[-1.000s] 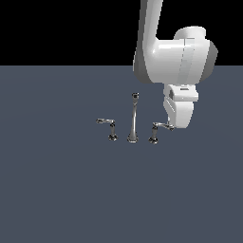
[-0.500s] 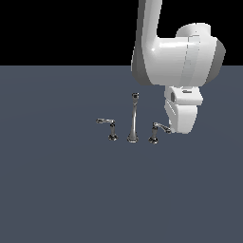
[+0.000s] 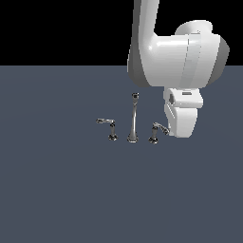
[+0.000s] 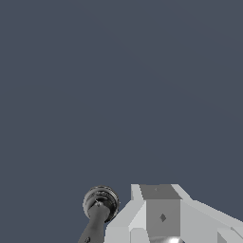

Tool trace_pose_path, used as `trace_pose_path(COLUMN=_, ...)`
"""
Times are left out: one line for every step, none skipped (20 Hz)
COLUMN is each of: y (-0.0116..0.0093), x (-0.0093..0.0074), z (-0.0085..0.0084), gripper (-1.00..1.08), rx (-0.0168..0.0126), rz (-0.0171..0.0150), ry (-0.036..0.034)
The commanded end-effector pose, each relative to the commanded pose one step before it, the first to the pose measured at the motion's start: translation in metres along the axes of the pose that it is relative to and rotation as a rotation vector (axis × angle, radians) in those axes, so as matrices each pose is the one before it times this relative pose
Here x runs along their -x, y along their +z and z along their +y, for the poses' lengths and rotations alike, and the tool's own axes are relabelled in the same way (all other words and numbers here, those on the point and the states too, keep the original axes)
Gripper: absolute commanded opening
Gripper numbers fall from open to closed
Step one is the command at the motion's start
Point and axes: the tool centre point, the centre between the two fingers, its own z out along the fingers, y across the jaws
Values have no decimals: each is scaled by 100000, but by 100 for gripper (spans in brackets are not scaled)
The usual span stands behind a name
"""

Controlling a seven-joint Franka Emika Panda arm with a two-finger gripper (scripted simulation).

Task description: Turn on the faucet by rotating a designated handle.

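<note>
The chrome faucet stands mid-floor in the exterior view, with its tall slender spout in the middle. The handle is on the exterior view's right, its lever reaching toward my white hand. The twin handle has its lever pointing left. My gripper hangs low right beside the handle's lever tip, touching or nearly touching it. In the wrist view the handle's dark round base sits close beside my fingers, which show as one block with no gap, holding nothing.
A flat dark grey floor spreads all around the faucet. My large white arm rises above the handle on the exterior view's right.
My hand has shifted slightly to the exterior view's right and the arm's upper part looms larger. The handle's lever has turned a little, its tip now lower.
</note>
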Motion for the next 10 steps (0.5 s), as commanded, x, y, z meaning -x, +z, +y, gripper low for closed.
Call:
trace_pose_path(y=-6, x=1854, z=478, gripper=-100, rx=244, rz=-397, ry=-1508)
trace_pose_path(y=2, x=457, z=204, gripper=-100, rx=36, rz=-27, ry=-86)
trace_pose_path(y=2, x=459, z=204, gripper=-100, rx=36, rz=-27, ry=-86)
trace_pose_path(y=-4, x=449, z=207, gripper=-100, rx=26, rz=-20, ry=-61)
trace_pose_path(y=6, x=474, z=203, gripper=-100, rx=44, rz=-34, ry=-106)
trace_pose_path(y=-4, x=455, z=208, gripper=-100, rx=26, rz=-20, ry=-61)
trace_pose_path(y=6, x=480, z=204, gripper=-100, rx=44, rz=-35, ry=-105)
trace_pose_path(y=0, x=0, z=0, gripper=-100, rx=0, rz=0, ry=0)
trace_pose_path(y=-31, x=-2538, z=-77, gripper=-100, rx=-242, rz=772, ry=3763)
trace_pose_path(y=0, x=683, z=-151, gripper=-100, rx=25, rz=-73, ry=-354)
